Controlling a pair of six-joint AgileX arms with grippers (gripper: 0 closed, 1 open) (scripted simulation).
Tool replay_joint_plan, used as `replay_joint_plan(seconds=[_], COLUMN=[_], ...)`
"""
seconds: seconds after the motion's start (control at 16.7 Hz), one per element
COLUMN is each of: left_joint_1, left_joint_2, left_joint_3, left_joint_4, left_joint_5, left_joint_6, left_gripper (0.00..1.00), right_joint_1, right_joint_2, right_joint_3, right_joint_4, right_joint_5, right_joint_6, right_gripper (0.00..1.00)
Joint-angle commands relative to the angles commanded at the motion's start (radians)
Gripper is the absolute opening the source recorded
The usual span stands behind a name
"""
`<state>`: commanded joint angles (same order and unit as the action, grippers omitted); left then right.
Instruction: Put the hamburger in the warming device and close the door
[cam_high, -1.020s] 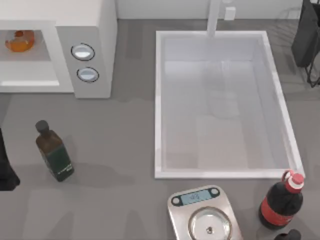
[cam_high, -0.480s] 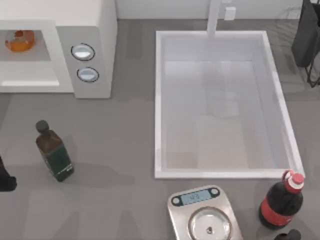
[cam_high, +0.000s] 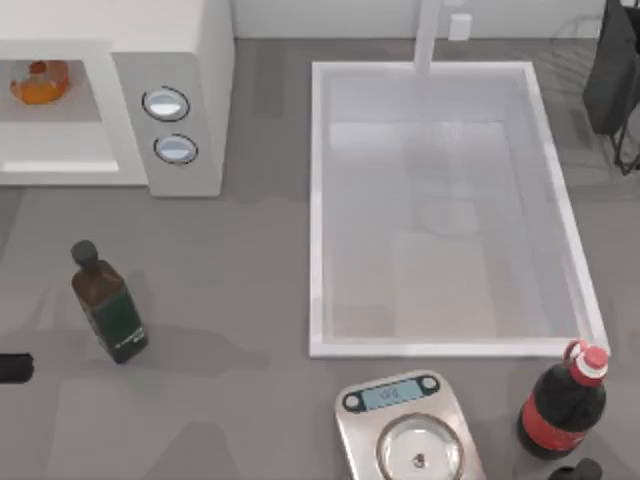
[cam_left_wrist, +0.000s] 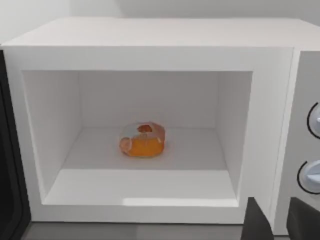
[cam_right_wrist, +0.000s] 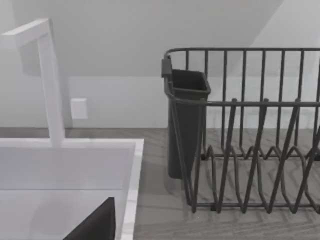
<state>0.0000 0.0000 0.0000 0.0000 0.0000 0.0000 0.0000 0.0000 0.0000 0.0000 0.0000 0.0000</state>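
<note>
Top view, over the grey worktop (cam_high: 230, 250): the hamburger (cam_high: 41, 81) sits inside the open cavity of the warming device (cam_high: 185, 60) at the far left, the two round knobs (cam_high: 166, 104) on its grey panel facing me. From my left wrist view, the hamburger (cam_left_wrist: 142, 139) rests on the cavity floor toward the back, clear of the walls, while the dark edge of the door (cam_left_wrist: 9, 165) stands swung out beside the opening, so the oven is not yet shut. My left gripper (cam_left_wrist: 275, 220) hangs in front of the oven's lower corner near the knobs, its two dark fingers (cam_left_wrist: 258, 220) parted with a gap between them and grasping nothing; in the top view a dark piece of that arm (cam_high: 14, 368) juts in at the left edge. A dark green bottle (cam_high: 108, 303) stands near the left side, a kitchen scale (cam_high: 405, 430) and a cola bottle (cam_high: 562, 400) at the near edge, the white sink (cam_high: 318, 200) between. My right arm is parked by the dish rack (cam_right_wrist: 250, 130); I cannot tell how its fingers stand.
</note>
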Motion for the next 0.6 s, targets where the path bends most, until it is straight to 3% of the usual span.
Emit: replay_joint_plan(seconds=[0.6], left_joint_1=[0.000], left_joint_2=[0.001], left_joint_3=[0.001], left_joint_4=[0.000], left_joint_5=[0.000], left_joint_6=[0.000], left_gripper=[0.00], right_joint_1=[0.000], right_joint_2=[0.000], right_joint_3=[0.000], right_joint_4=[0.000], right_joint_5=[0.000], right_joint_6=[0.000], right_gripper=[1.00])
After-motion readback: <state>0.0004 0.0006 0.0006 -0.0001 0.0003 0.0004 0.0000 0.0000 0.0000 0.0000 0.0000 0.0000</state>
